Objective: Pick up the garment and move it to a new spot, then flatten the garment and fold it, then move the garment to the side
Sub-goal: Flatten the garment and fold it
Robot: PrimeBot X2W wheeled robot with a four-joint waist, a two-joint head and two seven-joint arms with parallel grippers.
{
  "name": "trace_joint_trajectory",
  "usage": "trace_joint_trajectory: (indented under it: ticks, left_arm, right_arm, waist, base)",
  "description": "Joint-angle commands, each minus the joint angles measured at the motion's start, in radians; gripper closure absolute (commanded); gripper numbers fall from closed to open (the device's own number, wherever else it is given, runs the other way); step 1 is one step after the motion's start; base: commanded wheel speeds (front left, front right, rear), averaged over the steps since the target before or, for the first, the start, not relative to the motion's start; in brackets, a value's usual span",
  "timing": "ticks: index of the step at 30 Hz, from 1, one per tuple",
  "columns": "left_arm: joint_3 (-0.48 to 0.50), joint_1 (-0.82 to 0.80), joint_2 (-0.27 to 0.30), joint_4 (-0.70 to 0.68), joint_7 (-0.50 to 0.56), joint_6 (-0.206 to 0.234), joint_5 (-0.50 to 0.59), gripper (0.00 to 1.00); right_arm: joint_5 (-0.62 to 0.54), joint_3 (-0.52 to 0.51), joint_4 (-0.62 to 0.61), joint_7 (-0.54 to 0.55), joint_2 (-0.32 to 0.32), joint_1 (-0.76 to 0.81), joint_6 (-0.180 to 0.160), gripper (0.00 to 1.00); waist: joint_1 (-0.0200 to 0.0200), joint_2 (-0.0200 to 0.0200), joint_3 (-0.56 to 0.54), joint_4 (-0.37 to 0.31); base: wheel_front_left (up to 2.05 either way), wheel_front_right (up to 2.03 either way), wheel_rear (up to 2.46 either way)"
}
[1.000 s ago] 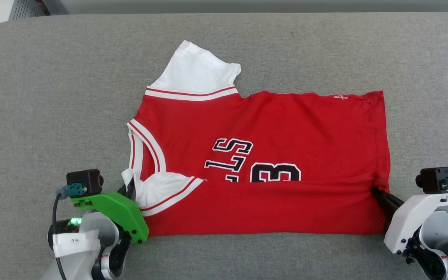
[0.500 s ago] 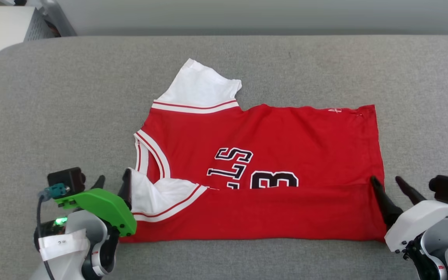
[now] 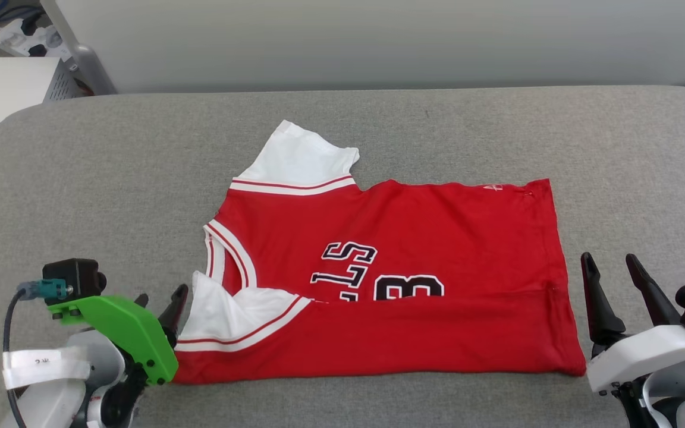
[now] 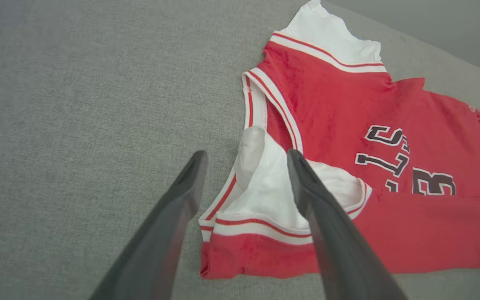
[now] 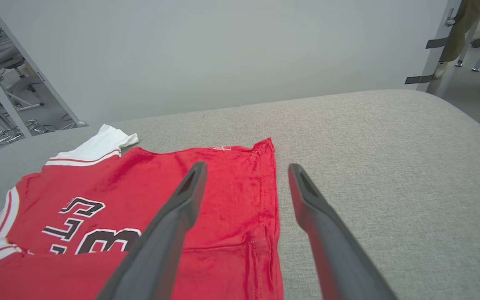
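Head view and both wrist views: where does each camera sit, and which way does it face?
Head view: on the head, facing forward and down at the garment on the grey cushion; open left jaws lower left, open right jaws lower right.
Left wrist view: on the left wrist, facing along its open jaws at the folded-in white sleeve.
Right wrist view: on the right wrist, facing along its open jaws, over the hem, toward a pale wall.
Shared: both wrist views show the black print.
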Motion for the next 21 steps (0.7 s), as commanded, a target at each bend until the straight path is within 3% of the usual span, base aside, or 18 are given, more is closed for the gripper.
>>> trace_joint_trajectory:
  ticks: [1, 6, 10, 21]
  left_arm:
    - [-0.002, 0.015, 0.025, -0.024, 0.042, 0.009, -0.021, 0.0]
    - [-0.024, 0.041, 0.083, -0.079, 0.2, 0.026, -0.078, 0.0]
    - [-0.04, 0.036, 0.097, -0.06, 0.261, 0.036, -0.094, 0.0]
    - [-0.079, -0.038, 0.049, 0.13, 0.323, 0.017, -0.119, 0.0]
  right_arm:
    - [-0.008, -0.002, -0.019, 0.003, 0.008, 0.013, -0.001, 0.0]
    - [-0.01, -0.008, -0.064, 0.018, 0.027, 0.035, -0.001, 0.0]
    - [-0.009, -0.007, -0.076, 0.029, 0.034, 0.039, -0.001, 0.0]
    - [-0.002, -0.006, -0.093, 0.026, 0.039, 0.012, -0.001, 0.0]
  waist:
    - [0.0, 0.0, 0.002, -0.007]
    - [0.0, 0.0, 0.015, -0.028]
    - [0.0, 0.0, 0.038, -0.045]
    - [0.0, 0.0, 0.122, -0.074]
  base:
    - [0.0, 0.0, 0.0]
    - [0.0, 0.0, 0.0]
    - [0.0, 0.0, 0.0]
    - [0.0, 0.0, 0.0]
